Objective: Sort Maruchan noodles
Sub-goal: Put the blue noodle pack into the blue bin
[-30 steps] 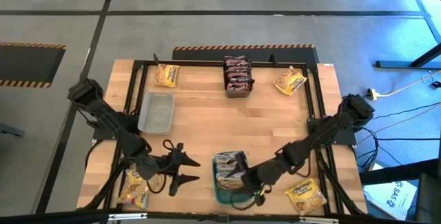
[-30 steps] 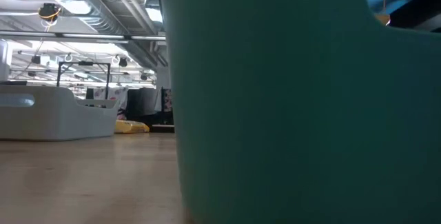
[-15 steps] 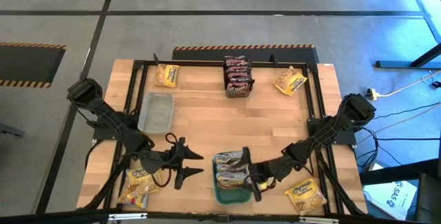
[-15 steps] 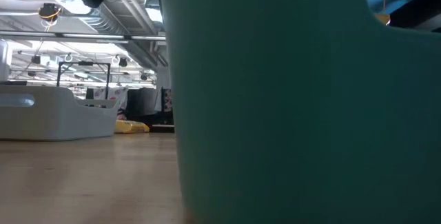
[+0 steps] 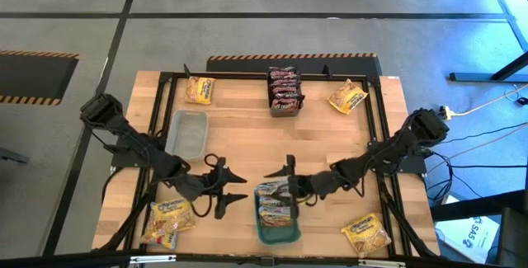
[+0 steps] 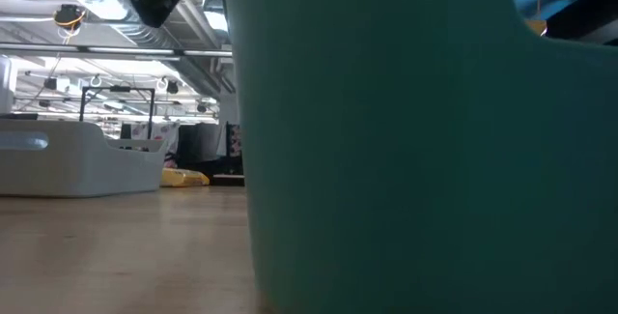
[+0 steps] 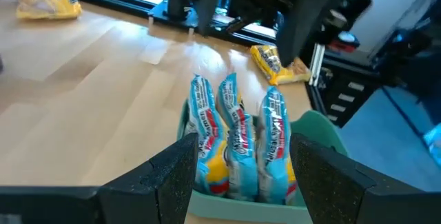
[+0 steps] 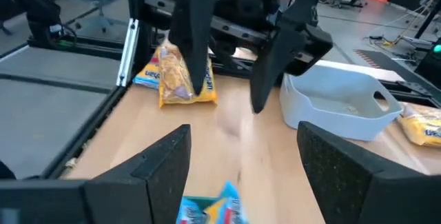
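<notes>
Four yellow ramen packets [image 5: 199, 90] lie loose; three pale ones [image 7: 238, 141] stand in the teal tray [image 5: 275, 233].
Left gripper [image 5: 234, 190] and right gripper [image 5: 276, 181] both gape empty; the tray blocks the low view.

My overhead camera looks straight down on the whole light wooden table [image 5: 322, 144]. My low camera sits right against the teal plastic tray [image 6: 415, 150]. Both wrist cameras face each other across that tray.

bright, even overhead light; blue glare at right edge.
</notes>
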Robot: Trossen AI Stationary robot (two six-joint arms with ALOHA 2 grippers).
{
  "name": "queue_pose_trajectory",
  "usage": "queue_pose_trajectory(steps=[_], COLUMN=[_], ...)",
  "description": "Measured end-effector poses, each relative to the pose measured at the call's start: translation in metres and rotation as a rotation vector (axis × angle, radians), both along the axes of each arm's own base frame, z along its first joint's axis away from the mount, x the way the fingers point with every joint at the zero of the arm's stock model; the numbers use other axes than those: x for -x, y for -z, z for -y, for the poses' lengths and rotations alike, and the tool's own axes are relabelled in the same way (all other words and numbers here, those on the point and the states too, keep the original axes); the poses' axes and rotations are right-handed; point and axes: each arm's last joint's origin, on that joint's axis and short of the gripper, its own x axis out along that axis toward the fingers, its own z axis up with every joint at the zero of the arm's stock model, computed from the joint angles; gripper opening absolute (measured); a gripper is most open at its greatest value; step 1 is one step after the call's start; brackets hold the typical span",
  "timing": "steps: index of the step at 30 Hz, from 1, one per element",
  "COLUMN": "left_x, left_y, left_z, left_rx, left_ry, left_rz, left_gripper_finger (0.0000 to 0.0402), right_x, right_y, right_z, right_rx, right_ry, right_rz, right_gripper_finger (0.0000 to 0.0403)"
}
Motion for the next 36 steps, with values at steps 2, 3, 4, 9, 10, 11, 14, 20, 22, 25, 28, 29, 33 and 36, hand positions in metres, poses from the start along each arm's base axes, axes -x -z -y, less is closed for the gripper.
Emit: queue_pose_trajectory(steps=[2,3,4,9,10,11,14,20,22,25,28,29,33,36], left_x=[-0.003,-0.004,-0.004,0.002,0.004,0.005,0.017,0.048,0.059,0.079,0.099,0.106,0.12,0.119], left_y=[0.0,-0.001,-0.002,-0.024,-0.032,-0.039,-0.052,-0.061,-0.06,-0.049,-0.034,-0.031,-0.013,0.001], left_z=[-0.005,-0.007,-0.01,-0.02,-0.019,-0.018,-0.011,0.009,0.021,0.039,0.062,0.07,0.095,0.101], left_rx=[-0.026,-0.034,-0.04,-0.071,-0.063,-0.054,-0.002,0.353,0.501,0.69,0.816,0.843,0.878,0.813], left_ry=[0.019,0.025,0.028,0.033,0.029,0.029,0.046,0.011,-0.001,-0.063,-0.149,-0.178,-0.26,-0.281], left_rz=[-0.007,-0.01,-0.013,-0.117,-0.144,-0.179,-0.35,-0.649,-0.734,-0.908,-1.12,-1.186,-1.367,-1.367], left_gripper_finger=[0.0224,0.0224,0.0224,0.0218,0.0216,0.0214,0.0213,0.0213,0.0213,0.0213,0.0213,0.0213,0.0213,0.0213], right_x=[0.001,0.002,0.002,0.015,0.018,0.021,0.029,0.035,0.035,0.035,0.035,0.035,0.035,0.034], right_y=[-0.005,-0.007,-0.009,-0.013,-0.011,-0.008,0.0,0.012,0.013,0.012,0.01,0.009,0.007,0.004], right_z=[0.009,0.013,0.016,0.023,0.024,0.026,0.03,0.033,0.033,0.033,0.032,0.032,0.032,0.032], right_rx=[0.015,0.018,0.021,0.025,0.024,0.017,0.008,-0.008,0.001,0.027,0.046,0.047,0.063,0.067], right_ry=[0.002,0.007,0.006,0.0,0.011,0.018,0.031,0.018,0.015,0.004,-0.006,-0.007,-0.012,-0.018], right_rz=[-0.023,-0.031,-0.038,-0.05,-0.057,-0.064,-0.065,-0.03,-0.02,0.003,0.017,0.027,0.047,0.079], right_gripper_finger=[0.0248,0.0248,0.0248,0.0248,0.0248,0.0248,0.0248,0.0248,0.0248,0.0248,0.0248,0.0248,0.0248,0.0248])
